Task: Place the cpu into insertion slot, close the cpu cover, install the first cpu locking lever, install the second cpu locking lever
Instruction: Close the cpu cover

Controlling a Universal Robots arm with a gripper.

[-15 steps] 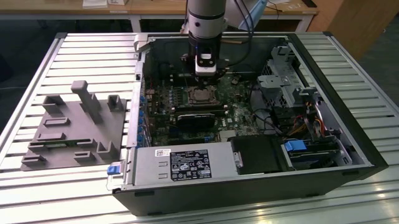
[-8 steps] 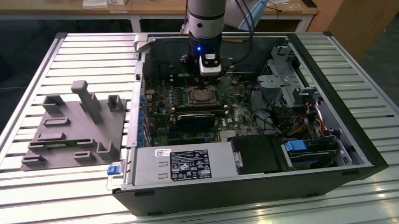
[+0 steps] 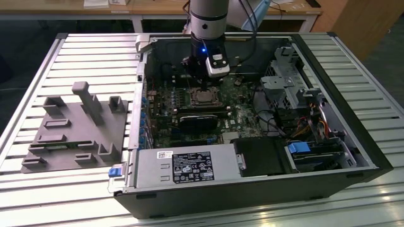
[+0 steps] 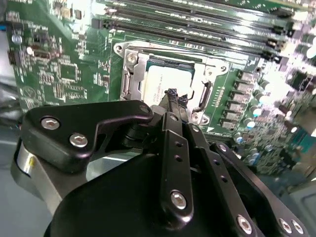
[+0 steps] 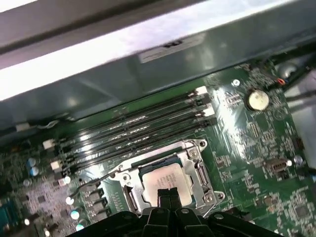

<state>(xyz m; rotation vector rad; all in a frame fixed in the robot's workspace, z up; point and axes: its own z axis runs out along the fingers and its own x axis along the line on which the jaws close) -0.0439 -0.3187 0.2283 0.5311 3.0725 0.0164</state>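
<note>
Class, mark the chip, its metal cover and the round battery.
chip [image 5: 165, 180], first wrist view, middle of its metal top.
metal cover [image 5: 180, 156], first wrist view, bar along chip's edge.
round battery [image 5: 257, 99], first wrist view, centre of its face.

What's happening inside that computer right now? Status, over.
Hand shut, right at the cpu edge. The cpu is seated, cpu cover down around it. Nothing between hand and cpu.

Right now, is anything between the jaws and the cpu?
Nothing visible does. The gripper, jaws shut, is right above the cpu, whose bare metal top shows through the cut-out of the cpu cover.
</note>
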